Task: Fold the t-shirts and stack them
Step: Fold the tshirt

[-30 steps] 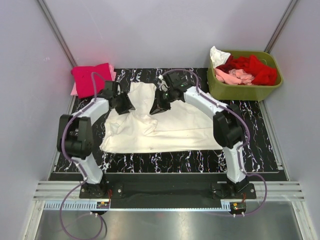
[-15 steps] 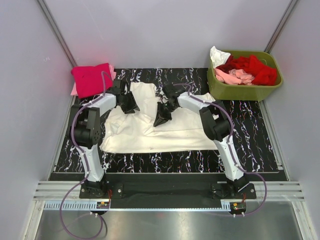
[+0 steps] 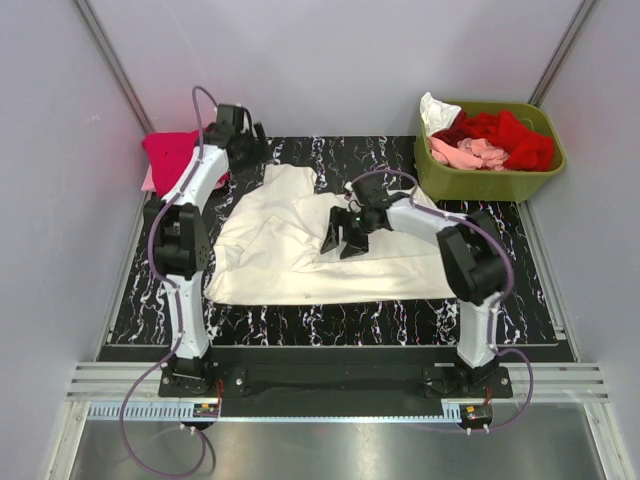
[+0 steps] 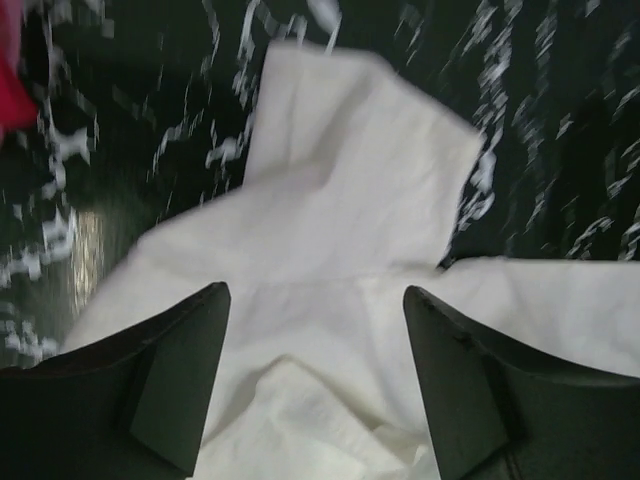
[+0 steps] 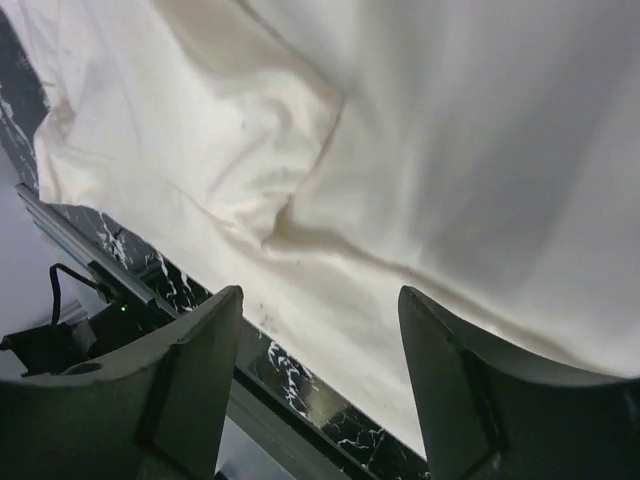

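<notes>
Now left end effector (image 4: 315,295) and right end effector (image 5: 320,295) both wide, empty — over the cream-white t-shirt (image 3: 290,260).

White arms (image 3: 195,180), purple cables (image 3: 135,440), black left hand (image 4: 315,295), right hand (image 5: 320,295)

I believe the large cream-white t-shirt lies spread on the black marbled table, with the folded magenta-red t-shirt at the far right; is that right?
Not quite: the top external view shows the folded magenta-red t-shirt at the far left. The large cream-white t-shirt does lie spread on the black marbled table.
</notes>
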Controlling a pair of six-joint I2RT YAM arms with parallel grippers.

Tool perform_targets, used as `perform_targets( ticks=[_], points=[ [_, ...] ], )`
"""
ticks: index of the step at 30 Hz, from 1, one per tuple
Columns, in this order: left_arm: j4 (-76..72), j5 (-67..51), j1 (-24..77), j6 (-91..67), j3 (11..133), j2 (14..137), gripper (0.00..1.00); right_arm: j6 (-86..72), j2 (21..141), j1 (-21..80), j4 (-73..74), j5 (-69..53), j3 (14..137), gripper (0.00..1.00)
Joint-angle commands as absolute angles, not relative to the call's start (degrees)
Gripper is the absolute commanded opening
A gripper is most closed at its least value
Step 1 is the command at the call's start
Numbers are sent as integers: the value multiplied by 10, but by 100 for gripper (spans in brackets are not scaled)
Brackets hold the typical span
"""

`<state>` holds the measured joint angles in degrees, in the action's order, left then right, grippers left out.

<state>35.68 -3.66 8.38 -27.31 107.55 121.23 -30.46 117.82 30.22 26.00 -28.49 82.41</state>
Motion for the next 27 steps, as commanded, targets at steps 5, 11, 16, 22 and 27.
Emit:
perform_targets(
  ticks=[5,11,16,22,27],
  points=[
    [331,-159,32,-240,1280,1380,76,-341,967,330,27,-307,543,73],
    [257,-234,17,-292,1314,1468,75,-353,946,335,-71,-317,486,74],
    [219,-251,18,-329,1341,1513,73,-352,982,335,-64,-335,508,73],
    [227,-251,40,-331,1339,1533,67,-354,983,332,-69,-337,505,73],
    [221,-237,58,-353,1306,1531,54,-360,990,324,-77,-349,504,73]
  ],
)
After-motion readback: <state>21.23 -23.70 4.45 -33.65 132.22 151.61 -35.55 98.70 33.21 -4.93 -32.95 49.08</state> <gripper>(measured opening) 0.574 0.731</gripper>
